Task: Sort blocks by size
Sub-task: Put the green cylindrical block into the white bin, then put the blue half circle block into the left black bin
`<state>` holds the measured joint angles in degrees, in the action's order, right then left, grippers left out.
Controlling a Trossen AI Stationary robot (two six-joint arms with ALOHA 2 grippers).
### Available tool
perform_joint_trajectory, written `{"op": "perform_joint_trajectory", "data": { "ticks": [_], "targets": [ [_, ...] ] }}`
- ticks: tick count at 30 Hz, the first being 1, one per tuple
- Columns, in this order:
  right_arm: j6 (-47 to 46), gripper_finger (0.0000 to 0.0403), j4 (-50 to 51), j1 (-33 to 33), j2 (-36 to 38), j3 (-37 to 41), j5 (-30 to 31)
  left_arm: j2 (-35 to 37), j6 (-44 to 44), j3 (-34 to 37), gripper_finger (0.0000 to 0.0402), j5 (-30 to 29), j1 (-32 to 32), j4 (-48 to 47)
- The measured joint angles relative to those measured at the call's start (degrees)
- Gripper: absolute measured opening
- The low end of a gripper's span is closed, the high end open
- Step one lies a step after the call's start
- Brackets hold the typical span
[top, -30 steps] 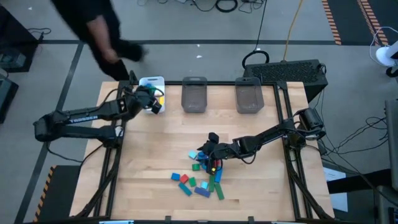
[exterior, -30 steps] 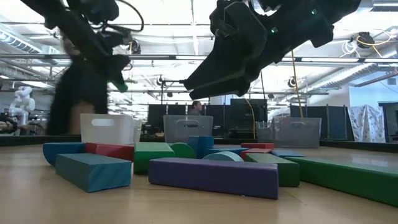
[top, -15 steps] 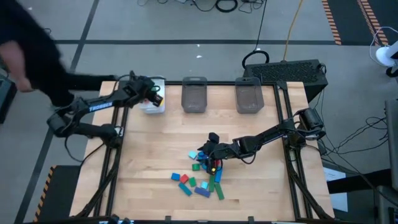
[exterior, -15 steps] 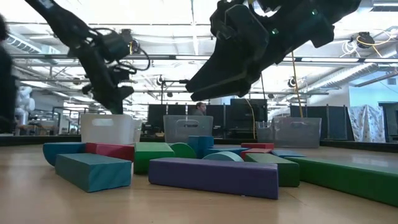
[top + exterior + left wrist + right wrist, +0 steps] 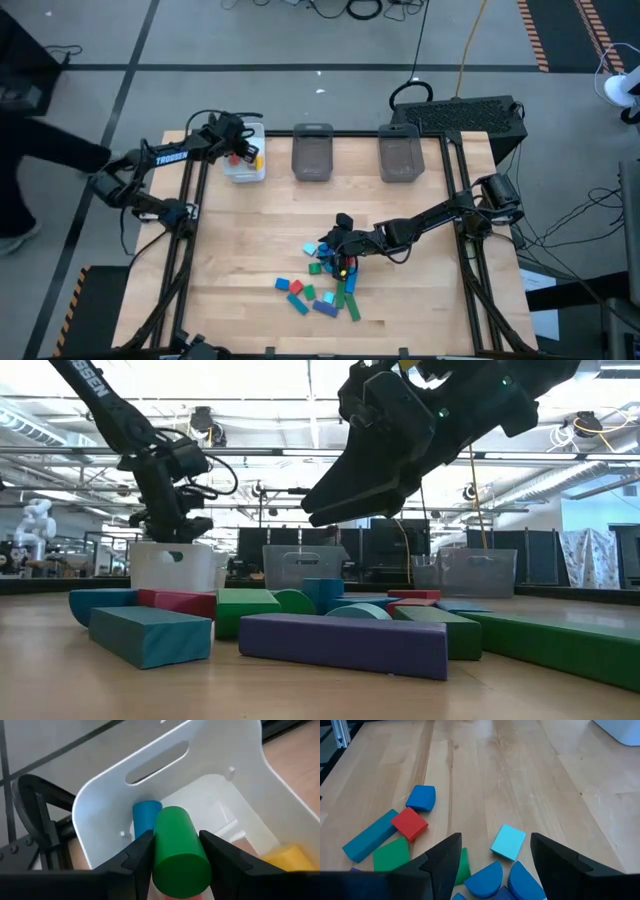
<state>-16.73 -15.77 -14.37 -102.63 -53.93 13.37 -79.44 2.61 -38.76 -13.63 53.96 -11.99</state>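
Note:
My left gripper hangs over the white bin at the table's far left, shut on a green cylinder. In the left wrist view the bin holds a blue block and a yellow one on its floor. The other blocks lie in a loose pile at the table's middle, toward the near edge. My right gripper hovers open over the pile's far end. Below its fingers lie a light blue block, a red one and a blue one. My left gripper pinches the green cylinder by its round side between the two fingers. The fingers slant down from above and run along the cylinder, whose flat end faces the wrist camera. It hangs clear above the bin's floor.
Two grey bins stand along the far edge, right of the white bin. In the low view a purple bar and a teal bar lie nearest. A person's legs show on the floor left of the table.
My left gripper has sunk toward the white bin with the green cylinder still held, and its arm has swung toward the table's far edge. A person beside the table's far left corner has walked off to the left.

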Motion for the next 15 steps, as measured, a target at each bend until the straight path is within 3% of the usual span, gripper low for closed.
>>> {"op": "perform_joint_trajectory", "data": {
  "ticks": [11, 15],
  "targets": [
    [1.16, 0.0224, 1.45, 0.08, -0.02, 0.00, 0.16, -0.05, -0.22, 0.00, 0.0245, 0.24, 0.01, 1.20],
    [1.68, 0.0224, 4.12, 0.11, -0.51, 0.00, 3.14, 2.28, -1.64, 0.00, 0.0261, 2.08, -0.72, 0.84]
  ]
}}
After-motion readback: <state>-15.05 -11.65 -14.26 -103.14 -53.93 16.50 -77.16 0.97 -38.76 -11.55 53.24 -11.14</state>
